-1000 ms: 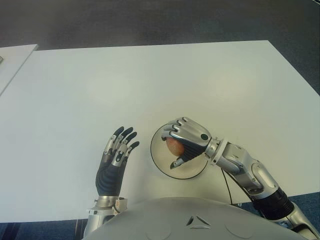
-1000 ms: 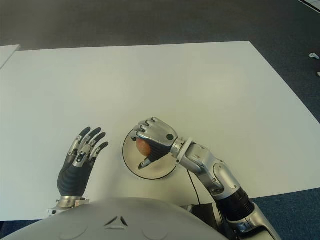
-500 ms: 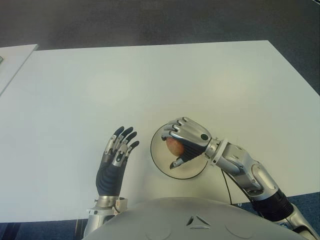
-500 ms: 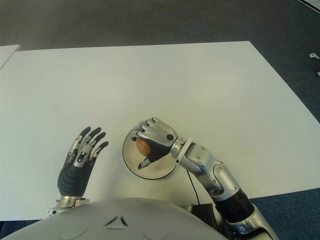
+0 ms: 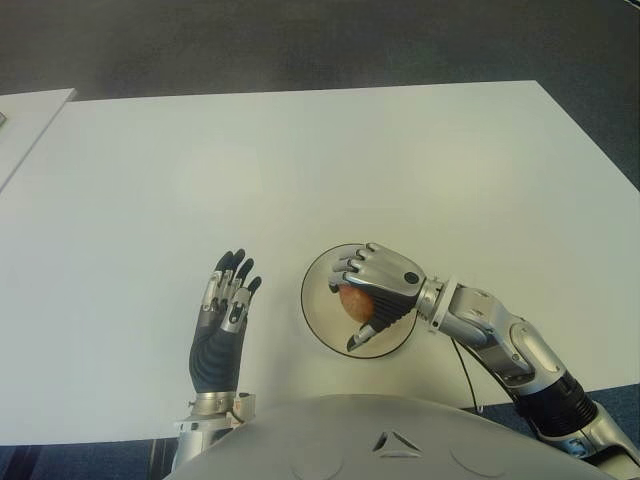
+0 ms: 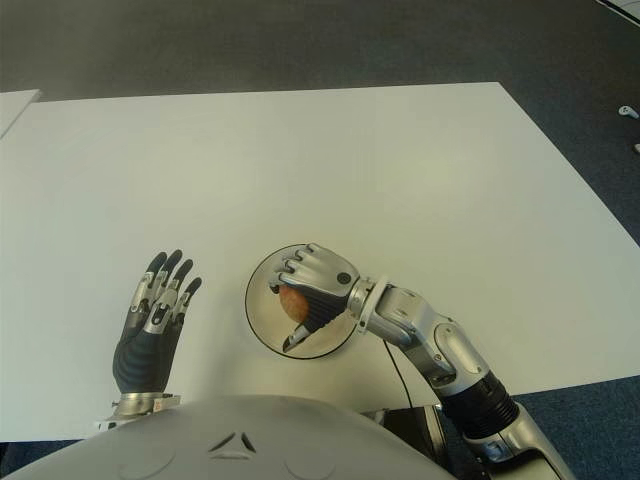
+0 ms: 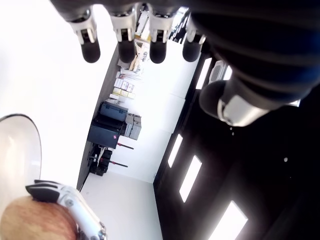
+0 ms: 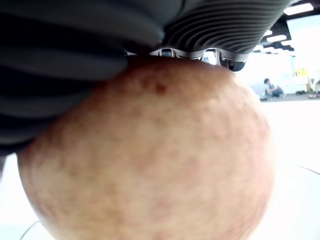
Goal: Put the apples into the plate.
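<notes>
Fingers of the right hand [image 5: 375,290] clasp an apple [image 5: 354,299] over the white plate [image 5: 320,300]; left hand [image 5: 222,325], at its 9 o'clock, is spread and holds nothing.

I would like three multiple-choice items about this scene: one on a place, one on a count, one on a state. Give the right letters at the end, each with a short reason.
1. Where is the apple?
A. on the bare table, far from the plate
B. over the plate, inside the right hand
C. in the left hand

2. How many plates are on the table?
A. one
B. two
C. three

3. What is the state of the left hand?
A. closed on an apple
B. closed on the plate's rim
C. open, holding nothing

Answers:
1 B: the eye views show the right hand's fingers curled around the apple above the plate.
2 A: only one white plate is visible.
3 C: its fingers are extended, beside the plate on its left.
</notes>
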